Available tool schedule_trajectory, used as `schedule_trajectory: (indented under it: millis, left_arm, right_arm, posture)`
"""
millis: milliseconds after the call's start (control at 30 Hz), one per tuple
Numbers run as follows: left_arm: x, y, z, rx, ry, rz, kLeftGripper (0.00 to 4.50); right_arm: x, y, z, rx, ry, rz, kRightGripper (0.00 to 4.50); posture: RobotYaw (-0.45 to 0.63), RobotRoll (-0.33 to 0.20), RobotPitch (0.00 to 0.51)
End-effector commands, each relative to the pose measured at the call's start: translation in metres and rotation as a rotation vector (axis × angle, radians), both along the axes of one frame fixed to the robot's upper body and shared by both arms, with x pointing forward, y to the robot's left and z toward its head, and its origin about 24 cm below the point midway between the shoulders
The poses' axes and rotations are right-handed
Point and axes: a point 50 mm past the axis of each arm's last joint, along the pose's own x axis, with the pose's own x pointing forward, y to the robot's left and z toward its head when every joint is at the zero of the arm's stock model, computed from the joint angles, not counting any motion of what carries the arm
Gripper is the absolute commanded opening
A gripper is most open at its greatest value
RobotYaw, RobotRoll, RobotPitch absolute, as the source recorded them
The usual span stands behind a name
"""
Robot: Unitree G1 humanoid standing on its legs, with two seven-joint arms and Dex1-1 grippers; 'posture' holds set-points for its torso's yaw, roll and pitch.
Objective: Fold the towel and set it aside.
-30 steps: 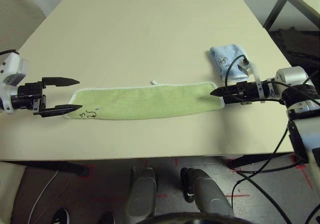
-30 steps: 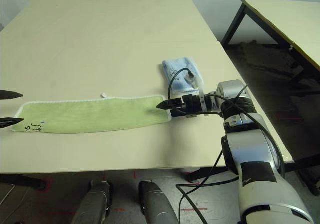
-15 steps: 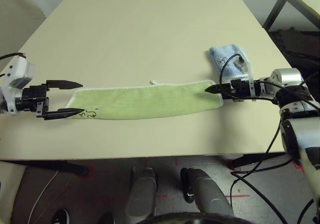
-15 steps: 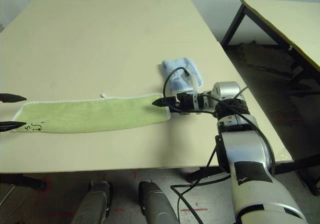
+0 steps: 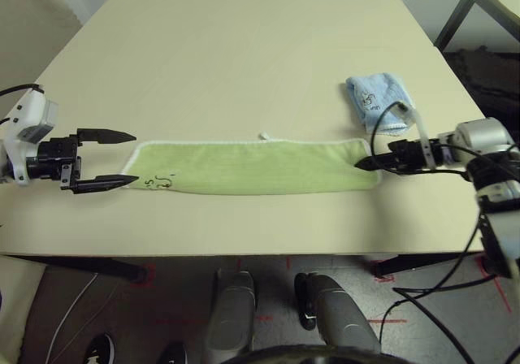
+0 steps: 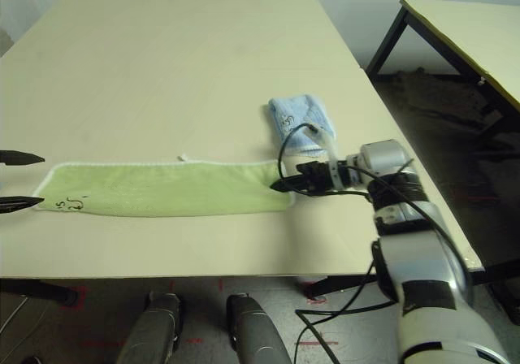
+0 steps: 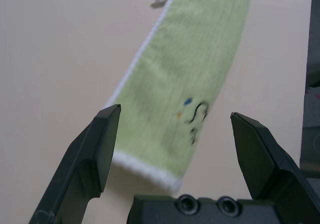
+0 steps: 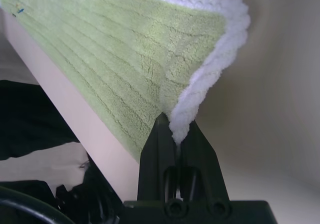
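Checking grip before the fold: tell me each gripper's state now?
Left gripper: open, holding nothing.
Right gripper: shut on the towel.

a pale beige table (image 5: 244,47) carries everything, its top matte and plain, its near edge running across the lower part of the head views. a small light blue cloth (image 5: 375,100) lies folded on the table close to the right edge, about midway along that edge, with a small dark printed mark on its upper face. beyond the right edge stands a second table (image 6: 463,35) with a light top and dark metal legs, well apart from the first. the floor (image 6: 439,112) between them is dark grey. below the near edge the floor is lighter grey, with small red marks (image 5: 382,276) on it.
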Motion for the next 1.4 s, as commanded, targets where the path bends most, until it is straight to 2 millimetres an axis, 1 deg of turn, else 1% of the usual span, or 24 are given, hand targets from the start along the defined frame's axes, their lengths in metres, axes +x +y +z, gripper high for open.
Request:
schedule_trajectory:
  millis: [33,100,167,333,467,500,567,700,833,1000,1067,1233,1400]
  left_arm:
    - [0.000,-0.001,-0.004,0.008,0.016,-0.010,4.50]
    - [0.001,-0.002,-0.007,0.007,0.021,-0.012,4.50]
    - [0.002,-0.002,-0.008,0.007,0.024,-0.013,4.50]
    - [0.002,-0.002,-0.009,0.006,0.032,-0.011,4.50]
    - [0.001,0.001,-0.008,0.008,0.037,0.003,4.50]
    - [0.001,0.001,-0.008,0.008,0.037,0.005,4.50]
    - [0.000,0.001,-0.009,0.009,0.038,0.008,4.50]
    - [0.000,0.002,-0.013,0.009,0.047,0.013,4.50]
    - [-0.001,0.003,-0.014,0.010,0.049,0.019,4.50]
    - [-0.001,0.006,-0.014,0.008,0.047,0.033,4.50]
    - [-0.002,0.007,-0.013,0.009,0.046,0.038,4.50]
    - [-0.003,0.010,-0.010,0.012,0.036,0.054,4.50]
    - [-0.003,0.012,-0.008,0.017,0.029,0.068,4.50]
  right_arm:
    - [-0.005,-0.012,-0.001,-0.050,0.005,-0.007,0.01]
    - [-0.002,-0.017,0.006,-0.063,-0.019,-0.030,0.01]
    - [0.000,-0.017,0.014,-0.069,-0.042,-0.034,0.01]
    - [0.002,-0.004,0.036,-0.154,-0.087,0.027,0.01]
    - [-0.004,0.032,0.063,-0.222,-0.130,0.112,0.01]
    - [-0.005,0.040,0.067,-0.240,-0.137,0.116,0.01]
    - [-0.007,0.051,0.070,-0.265,-0.145,0.113,0.01]
    - [-0.008,0.088,0.071,-0.247,-0.190,0.187,0.01]
    - [-0.006,0.104,0.068,-0.209,-0.205,0.203,0.01]
    - [-0.003,0.119,0.058,-0.165,-0.202,0.170,0.01]
    - [-0.005,0.125,0.054,-0.145,-0.193,0.172,0.01]
    - [-0.015,0.134,0.039,-0.124,-0.156,0.198,0.01]
    - [-0.027,0.141,0.030,-0.106,-0.115,0.232,0.01]
  posture:
    - [0.08,0.000,0.169]
    - [0.07,0.000,0.170]
    - [0.06,0.000,0.171]
    - [0.05,0.000,0.174]
    - [0.05,0.000,0.179]
    - [0.05,0.000,0.179]
    - [0.05,0.000,0.183]
    - [0.06,0.000,0.187]
    - [0.06,0.000,0.190]
    - [0.07,0.000,0.190]
    - [0.07,0.000,0.189]
    - [0.08,0.000,0.188]
    - [0.08,0.000,0.187]
